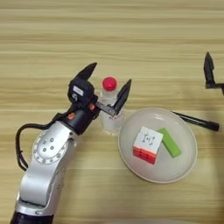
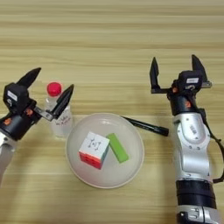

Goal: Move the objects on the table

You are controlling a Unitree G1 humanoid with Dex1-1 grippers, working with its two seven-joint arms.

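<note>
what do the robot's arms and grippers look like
Both arms are silver metal with round bolted joint covers and black lower segments. Each wrist is black with orange-red accents and a small white label. The left gripper and right gripper each carry two pointed black fingers. Black cables loop beside each arm.

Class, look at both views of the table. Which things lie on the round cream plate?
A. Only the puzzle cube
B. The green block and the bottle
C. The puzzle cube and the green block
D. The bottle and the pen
C. The puzzle cube and the green block lie side by side on the plate, while the bottle stands on the table left of it, between the open fingers of the left pincer, and the pen lies beyond the rim.
</note>
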